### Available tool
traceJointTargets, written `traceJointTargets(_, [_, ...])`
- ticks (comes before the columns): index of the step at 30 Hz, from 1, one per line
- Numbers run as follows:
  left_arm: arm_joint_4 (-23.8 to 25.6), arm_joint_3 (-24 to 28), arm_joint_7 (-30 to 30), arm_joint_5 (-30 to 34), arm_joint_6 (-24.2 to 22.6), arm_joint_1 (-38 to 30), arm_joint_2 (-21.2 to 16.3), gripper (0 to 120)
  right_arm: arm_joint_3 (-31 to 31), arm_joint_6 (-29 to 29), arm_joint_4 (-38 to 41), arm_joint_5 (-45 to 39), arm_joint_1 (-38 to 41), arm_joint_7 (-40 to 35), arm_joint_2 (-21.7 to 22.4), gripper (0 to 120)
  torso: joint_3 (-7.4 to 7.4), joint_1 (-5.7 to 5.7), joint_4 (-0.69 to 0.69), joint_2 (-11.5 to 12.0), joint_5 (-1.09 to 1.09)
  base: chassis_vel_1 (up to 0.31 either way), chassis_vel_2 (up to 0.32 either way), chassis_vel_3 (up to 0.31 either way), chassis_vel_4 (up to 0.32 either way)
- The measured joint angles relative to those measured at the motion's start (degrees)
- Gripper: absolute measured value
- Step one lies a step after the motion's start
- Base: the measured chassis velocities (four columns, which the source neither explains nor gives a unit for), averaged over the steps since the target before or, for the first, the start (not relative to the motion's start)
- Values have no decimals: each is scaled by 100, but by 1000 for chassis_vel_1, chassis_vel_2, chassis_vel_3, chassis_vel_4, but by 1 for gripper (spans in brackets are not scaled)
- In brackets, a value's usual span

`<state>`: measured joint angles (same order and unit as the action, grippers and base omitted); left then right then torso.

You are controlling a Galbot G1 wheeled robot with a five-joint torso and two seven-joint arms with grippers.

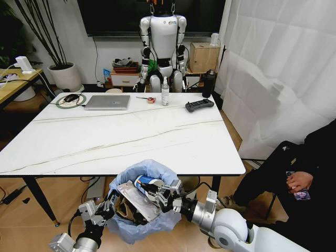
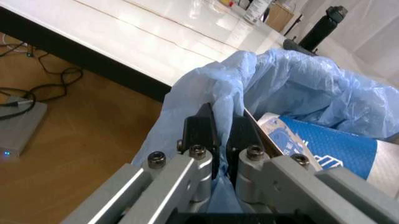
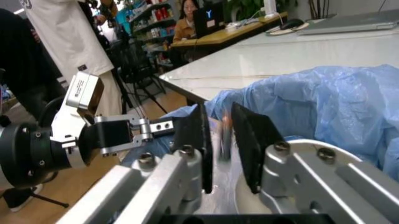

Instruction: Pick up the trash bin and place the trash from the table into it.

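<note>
Small trash bin (image 1: 144,210) lined with crinkly light-blue translucent plastic bag hangs just below the near edge of the large white marble-look table (image 1: 131,139), off the floor, held by the left arm. Left gripper (image 1: 111,202) is clenched on the bag-covered rim at the bin's left side; in the left wrist view its black fingers (image 2: 203,130) pinch the blue film. Right gripper (image 1: 169,197) sits at the opposite rim over the opening, jaws a narrow gap apart with a small dark thing with an orange tip between them, can't tell if it is gripping. Inside the bin: trash already loaded, blue-and-white paper cup (image 1: 148,183), flat silver-grey packet (image 1: 135,198), brown cardboard (image 2: 259,128). Tabletop now carries no visible trash, just a silver laptop (image 1: 107,102), black controller (image 1: 199,105), clear spray bottle (image 1: 165,92), mouse, red tape roll, black bottle. Handling judgement: bin light, bag soft and slippery, tears or slides off the rim if pulled; grip the rigid rim through the film, not loose plastic. Table edge is close above the bin, limited headroom; open floor lies toward the robot, a seated person's legs on the right.
</note>
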<state>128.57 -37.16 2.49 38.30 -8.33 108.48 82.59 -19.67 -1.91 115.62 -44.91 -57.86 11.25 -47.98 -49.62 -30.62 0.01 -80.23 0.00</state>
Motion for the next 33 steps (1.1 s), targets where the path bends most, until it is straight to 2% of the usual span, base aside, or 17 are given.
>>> traceJointTargets(2, [0, 0, 0, 0, -2, -3, 0, 0, 10, -5, 1, 20, -14, 0, 2, 18, 0, 0, 0, 0, 0, 0, 0, 0, 0])
traceJointTargets(8, [4, 4, -9, 3, -12, -8, -7, 0, 127, -23, 74, 92, -92, -47, 21, 46, 0, 0, 0, 0, 0, 0, 0, 0, 0])
traceJointTargets(10, [6, 6, -10, 1, -12, -2, -7, 0, 169, -26, 98, 115, -98, -83, 19, 47, 0, 0, 0, 0, 0, 0, 0, 0, 0])
traceJointTargets(12, [8, 14, -10, -20, -13, 28, -20, 0, 395, -34, 221, 193, -154, -502, -11, 59, 0, 0, 1, 0, 1, 0, 0, 0, 0])
traceJointTargets(13, [11, 16, -10, -22, -13, 39, -28, 0, 478, -34, 260, 193, -183, -669, -12, 61, 0, 0, 1, 0, 1, 0, 0, 0, 0])
traceJointTargets(16, [15, -3, -7, -42, -7, 81, -121, 0, 1337, -328, 386, 135, -723, -1230, 2, 76, 0, 0, 1, 0, 0, 0, 0, 0, 0])
traceJointTargets(19, [18, -14, -4, -54, -1, 98, -142, 0, 1596, -398, 388, 151, -898, -1242, -11, 79, 0, 0, 0, 0, 0, 0, 0, 0, 0])
traceJointTargets(20, [38, -19, 1, -51, 11, 159, -209, 0, 2265, -503, 406, 258, -1440, -1235, -67, 86, 0, 0, 0, 0, 1, 0, 0, 0, 0])
traceJointTargets(23, [40, -18, 8, -53, 38, 248, -379, 0, 3416, -721, 410, 598, -2405, -899, -278, 97, 1, 0, 0, 0, 0, 0, 0, 0, 0])
traceJointTargets(24, [40, -18, 8, -53, 38, 248, -379, 0, 3416, -721, 410, 598, -2405, -899, -278, 97, 1, 0, 0, 0, 0, 0, 0, 0, 0])
traceJointTargets(25, [35, -6, 12, -62, 57, 273, -469, 0, 3975, -843, 401, 765, -2943, -601, -457, 99, 0, 0, 0, 0, 3, 0, 0, 0, 0])
traceJointTargets(26, [30, -6, 12, -66, 65, 276, -505, 0, 4119, -884, 400, 818, -3095, -511, -508, 100, 0, 0, -1, 0, 2, 0, 0, 0, 0])
traceJointTargets(29, [-10, 5, 13, -16, 106, 280, -693, 0, 5005, -1226, 466, 1381, -4272, -38, -1151, 100, 1, 0, -1, 0, -1, 0, 0, 0, 0])
traceJointTargets(31, [-21, 5, 13, 9, 123, 284, -750, 0, 5102, -1284, 484, 1489, -4445, 12, -1306, 100, 1, 0, -2, 0, 0, 0, 0, 0, 0])
traceJointTargets(33, [-71, 11, 22, 107, 237, 289, -1010, 0, 5358, -1475, 514, 1834, -4895, 164, -1950, 100, 1, 2, -2, -1, -1, 0, 0, 0, 0])
